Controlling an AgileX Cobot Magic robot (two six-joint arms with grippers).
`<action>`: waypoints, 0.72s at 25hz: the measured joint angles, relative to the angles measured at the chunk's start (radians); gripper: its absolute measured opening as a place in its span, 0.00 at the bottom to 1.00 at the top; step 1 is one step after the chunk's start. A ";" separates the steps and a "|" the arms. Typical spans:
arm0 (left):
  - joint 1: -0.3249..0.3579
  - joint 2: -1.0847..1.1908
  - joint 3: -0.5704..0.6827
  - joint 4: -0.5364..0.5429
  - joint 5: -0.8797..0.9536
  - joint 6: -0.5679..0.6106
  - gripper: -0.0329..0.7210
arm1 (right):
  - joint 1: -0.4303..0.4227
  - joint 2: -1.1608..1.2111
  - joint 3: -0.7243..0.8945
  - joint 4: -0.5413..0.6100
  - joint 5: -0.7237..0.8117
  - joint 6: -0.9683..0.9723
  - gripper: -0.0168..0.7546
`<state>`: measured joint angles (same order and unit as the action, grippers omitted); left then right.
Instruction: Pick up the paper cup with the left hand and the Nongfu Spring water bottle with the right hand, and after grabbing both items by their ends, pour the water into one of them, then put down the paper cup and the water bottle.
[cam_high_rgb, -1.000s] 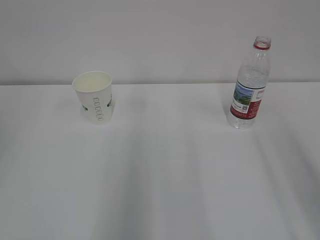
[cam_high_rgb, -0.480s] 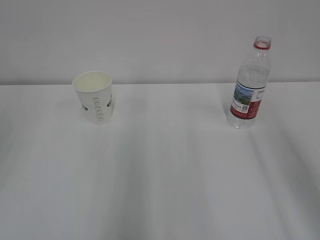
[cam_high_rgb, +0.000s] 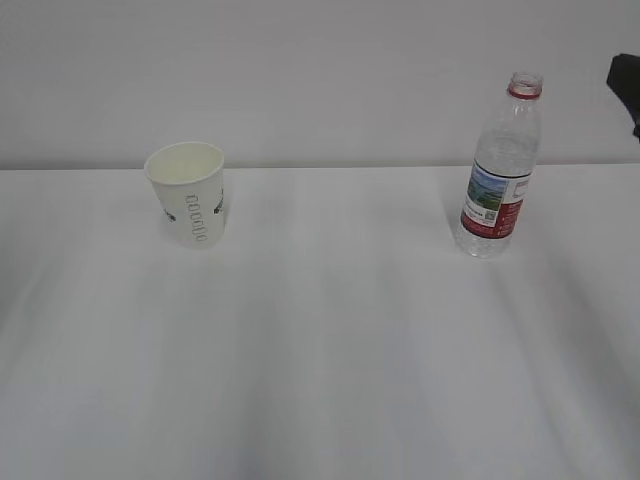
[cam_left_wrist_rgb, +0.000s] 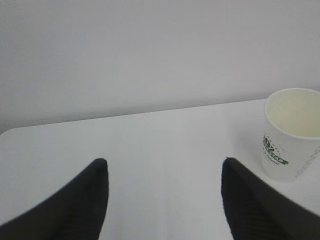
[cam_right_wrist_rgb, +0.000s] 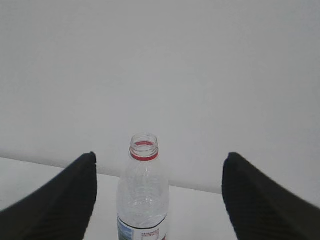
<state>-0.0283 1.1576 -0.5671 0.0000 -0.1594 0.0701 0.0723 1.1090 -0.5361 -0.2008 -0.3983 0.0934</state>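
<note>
Right gripper (cam_right_wrist_rgb: 159, 200), jaws apart, frames the Nongfu Spring water bottle (cam_right_wrist_rgb: 143, 200), its base cropped; left gripper (cam_left_wrist_rgb: 164, 200) gapes, paper cup (cam_left_wrist_rgb: 291, 134) partly cropped far right.

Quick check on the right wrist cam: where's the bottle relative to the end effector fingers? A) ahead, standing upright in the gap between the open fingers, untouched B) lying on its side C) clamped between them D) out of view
A: the Nongfu Spring water bottle stands upright and capless on the table, seen ahead between the spread fingers of the right end effector, with clear space on both sides.
</note>
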 joint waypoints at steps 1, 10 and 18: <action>0.000 0.016 0.000 0.000 -0.010 0.000 0.73 | 0.000 0.010 0.000 0.000 -0.001 0.000 0.78; 0.000 0.096 0.000 0.000 -0.103 0.000 0.73 | 0.000 0.113 0.000 0.000 -0.074 0.000 0.78; 0.000 0.096 0.070 0.000 -0.283 0.000 0.73 | 0.000 0.219 0.000 0.000 -0.090 0.000 0.78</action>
<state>-0.0283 1.2539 -0.4974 0.0000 -0.4424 0.0701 0.0723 1.3283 -0.5361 -0.2008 -0.4884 0.0934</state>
